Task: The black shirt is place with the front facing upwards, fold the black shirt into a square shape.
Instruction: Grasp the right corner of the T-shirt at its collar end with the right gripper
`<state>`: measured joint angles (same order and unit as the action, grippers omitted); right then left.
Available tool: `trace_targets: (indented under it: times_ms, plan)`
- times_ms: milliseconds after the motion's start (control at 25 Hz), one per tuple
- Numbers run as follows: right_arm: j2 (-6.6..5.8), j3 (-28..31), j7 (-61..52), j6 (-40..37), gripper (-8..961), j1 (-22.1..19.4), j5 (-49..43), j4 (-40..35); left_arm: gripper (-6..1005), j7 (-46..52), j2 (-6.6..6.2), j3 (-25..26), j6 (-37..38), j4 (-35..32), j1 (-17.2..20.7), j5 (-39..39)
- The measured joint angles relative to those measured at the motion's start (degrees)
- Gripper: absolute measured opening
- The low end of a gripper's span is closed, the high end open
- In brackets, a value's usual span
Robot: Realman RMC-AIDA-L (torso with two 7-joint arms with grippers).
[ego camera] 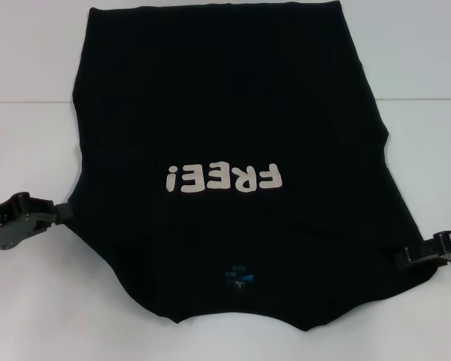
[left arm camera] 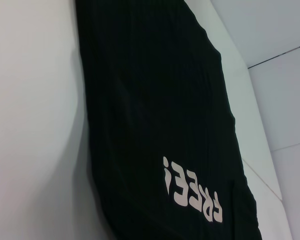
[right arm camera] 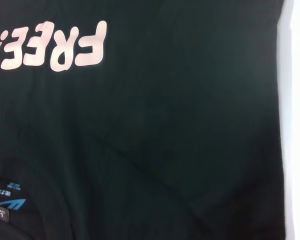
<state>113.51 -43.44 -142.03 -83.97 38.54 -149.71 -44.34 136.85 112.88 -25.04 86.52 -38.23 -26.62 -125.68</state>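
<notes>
Black shirt lies flat on the white table, front up, "FREE!" lettering reading upside down from the head view. Collar and blue neck label sit between the 2 end effectors; the hem lies well beyond them, away from the robot. Long axis runs collar to hem, straight away from the body.

Left end effector touches the shirt's left edge around the shoulder or sleeve fold. Right end effector touches the right edge, a bit nearer the robot. Both look to be at the cloth, the left pinching it, but whether the right is pinching or spread, cannot tell; its fingertips merge into the black fabric. Neither wrist view shows fingers, only cloth and lettering.

Handling, as a judgement: soft, light, limp cotton, no stiffness, will drape and sag once lifted, may drag or bunch on the table. Not fragile, not slippery. Best holds are the outer edges near the shoulders, 1 per end effector, pinching all layers, so a side or the collar end can be carried over toward the middle evenly.
</notes>
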Motion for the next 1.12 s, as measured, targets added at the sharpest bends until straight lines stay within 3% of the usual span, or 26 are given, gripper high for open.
trace_targets:
  times_ms: [680, 960, 1120]
  plan:
    - [1.36, -0.1, 0.5, 0.5, 866, 1.4, 0.3, 0.2, 29, -0.2, -0.03, 0.7, 0.0, 0.0, -0.1, 0.1]
    - [-0.52, 0.0, -1.7, -1.8, 866, 0.0, -0.2, -2.1, 29, -0.3, -0.06, 0.8, 0.0, -0.1, 0.1, 0.1]
    - [-0.75, 0.5, -2.3, -2.8, 866, -1.3, -0.7, -3.9, 29, -0.4, -0.12, 1.0, -0.2, -0.1, 0.1, 0.1]
